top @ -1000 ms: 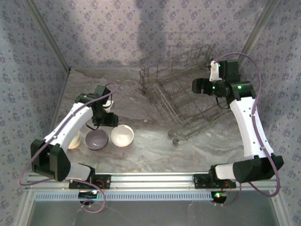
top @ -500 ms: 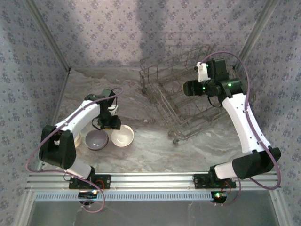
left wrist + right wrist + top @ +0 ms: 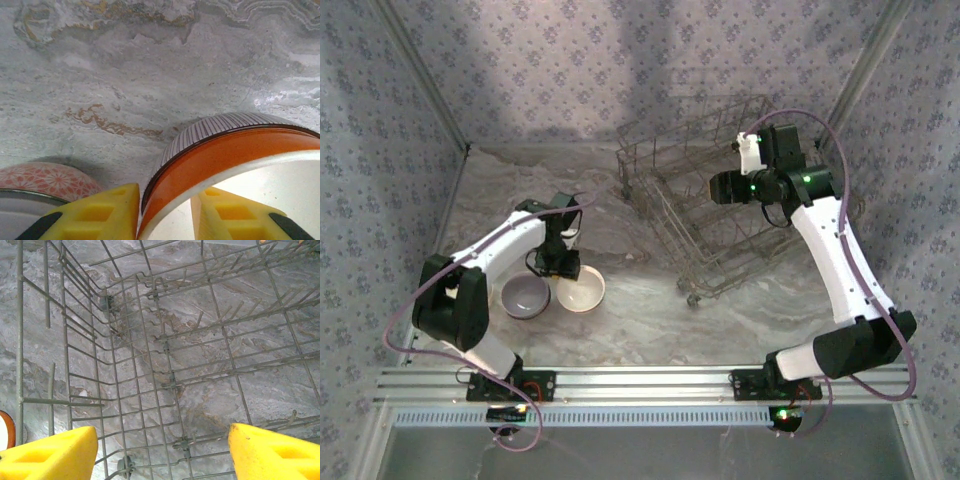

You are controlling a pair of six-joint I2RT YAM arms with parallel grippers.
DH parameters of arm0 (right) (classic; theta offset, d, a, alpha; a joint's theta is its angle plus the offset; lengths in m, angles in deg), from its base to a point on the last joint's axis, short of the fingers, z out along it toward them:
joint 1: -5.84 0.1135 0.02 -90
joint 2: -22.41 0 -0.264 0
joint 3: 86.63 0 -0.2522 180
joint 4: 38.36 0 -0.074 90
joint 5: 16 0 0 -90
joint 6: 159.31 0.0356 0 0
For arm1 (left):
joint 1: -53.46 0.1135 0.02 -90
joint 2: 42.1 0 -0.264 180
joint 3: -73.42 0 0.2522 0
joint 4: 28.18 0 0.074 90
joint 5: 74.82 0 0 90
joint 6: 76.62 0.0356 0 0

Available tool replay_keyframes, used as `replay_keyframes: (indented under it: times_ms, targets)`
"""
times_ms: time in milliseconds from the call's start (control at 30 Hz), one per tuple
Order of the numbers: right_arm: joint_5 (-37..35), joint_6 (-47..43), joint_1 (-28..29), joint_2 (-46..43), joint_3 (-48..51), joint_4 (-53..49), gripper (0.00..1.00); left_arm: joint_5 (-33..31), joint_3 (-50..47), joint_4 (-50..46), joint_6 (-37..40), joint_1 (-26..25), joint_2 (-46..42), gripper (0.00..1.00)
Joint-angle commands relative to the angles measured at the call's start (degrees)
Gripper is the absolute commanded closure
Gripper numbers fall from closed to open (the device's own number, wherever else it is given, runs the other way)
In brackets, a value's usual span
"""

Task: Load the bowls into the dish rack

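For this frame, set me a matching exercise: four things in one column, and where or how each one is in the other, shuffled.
Things:
1. left gripper
2. right gripper
3. orange-banded bowl
4. dish rack

Places or states:
A. grey wire, on the right half of the table
B. open, above the rack's wires
C. fingers astride a bowl's rim, one outside and one inside
D. on the table beside the lavender bowl

Pairs: 1-C, 2-B, 3-D, 4-A
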Motion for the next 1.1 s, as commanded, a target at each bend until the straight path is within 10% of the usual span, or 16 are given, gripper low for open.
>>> replay_keyframes:
  times_ms: [0, 1067]
  targets:
    - [-0.45, -0.98, 0.12, 0.61, -0.03, -0.73, 0.28, -1.75, 2.72, -3.12, 0.09, -0.58, 0.45, 0.68]
    - [0.16, -2.56, -0.29, 3.04, 0.32, -0.52, 0.27, -4.61, 5.46, -7.62, 0.84, -2.73, 4.32, 0.76]
